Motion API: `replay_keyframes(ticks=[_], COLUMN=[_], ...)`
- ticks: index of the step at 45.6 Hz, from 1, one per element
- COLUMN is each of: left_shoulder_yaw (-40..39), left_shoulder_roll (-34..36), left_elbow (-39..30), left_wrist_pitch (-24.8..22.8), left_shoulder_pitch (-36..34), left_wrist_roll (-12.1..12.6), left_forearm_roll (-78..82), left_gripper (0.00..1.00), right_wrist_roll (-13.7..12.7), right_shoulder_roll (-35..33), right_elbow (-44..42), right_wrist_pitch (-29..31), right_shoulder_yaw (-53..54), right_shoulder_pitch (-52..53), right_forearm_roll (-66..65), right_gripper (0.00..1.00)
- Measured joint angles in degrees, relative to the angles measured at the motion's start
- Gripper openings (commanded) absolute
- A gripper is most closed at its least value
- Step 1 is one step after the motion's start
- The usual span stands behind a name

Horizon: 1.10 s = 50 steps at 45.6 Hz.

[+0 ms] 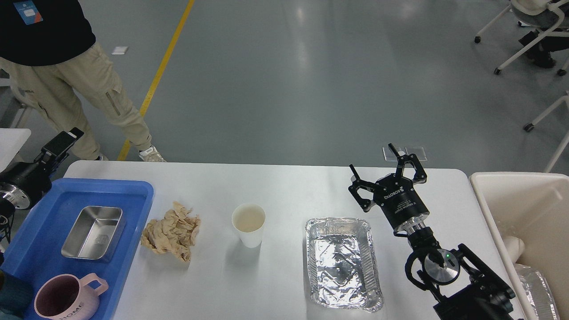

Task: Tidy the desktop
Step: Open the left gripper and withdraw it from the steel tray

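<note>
- The table (284, 182) is big, white and smooth, and it fills the lower half of the view.
- On it sit a crumpled brown paper (171, 231), a white paper cup (248, 224) and a shiny foil tray (342, 262), side by side but apart.
- A blue tray (133, 195) lies on the left end with a metal box (92, 232) and a pink mug (66, 298) in it.
- A cream bin (515, 195) stands just past the right end.
- The right gripper (384, 171) hovers above the table behind the foil tray, its fingers spread wide and holding nothing.
- The left gripper (60, 143) is up past the table's left corner. I see it from the side, so I cannot tell if it is open.
- The paper looks light and soft, so a pinch in the middle should do.
- The cup looks light and easy to squash or tip; hold its sides gently.
- The foil tray looks thin and bendy; take it by the rim.
</note>
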Motion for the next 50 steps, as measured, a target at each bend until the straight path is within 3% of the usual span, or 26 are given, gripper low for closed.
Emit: replay_keyframes(ticks=[5,18,27,41,50], left_shoulder_yaw=[-0.2,-3.6,-11.4,-16.5,-23.8], left_shoulder_roll=[-0.7,-4.8,-6.0,-6.2,-6.5], left_elbow=[0.0,-0.6,-8.0,-15.8,-17.9], left_wrist_pitch=[0.0,-0.9,-2.3,-7.1,-12.4], left_shoulder_pitch=[0.2,0.4,4.5,9.6,14.2], left_wrist_roll=[1.1,1.3,1.6,2.7,2.9], left_forearm_roll=[-5.5,-12.6,-12.9,-12.8,-12.8], left_gripper=[0.92,0.94,0.95,0.96,0.97], right_wrist_roll=[0.0,0.0,0.0,0.0,0.0], right_shoulder_roll=[0.0,-0.1,-0.2,-0.2,-0.2], right_elbow=[0.0,-0.1,-0.4,-0.6,-1.4], right_wrist_pitch=[-0.2,-0.5,-0.6,-1.1,-1.2], right_shoulder_yaw=[-0.1,-0.1,-0.1,0.0,0.0], right_shoulder_pitch=[0.0,0.1,0.1,0.3,0.3], right_forearm_roll=[0.0,-0.1,-0.1,-0.1,-0.1], right_gripper=[1.0,1.0,1.0,1.0,1.0])
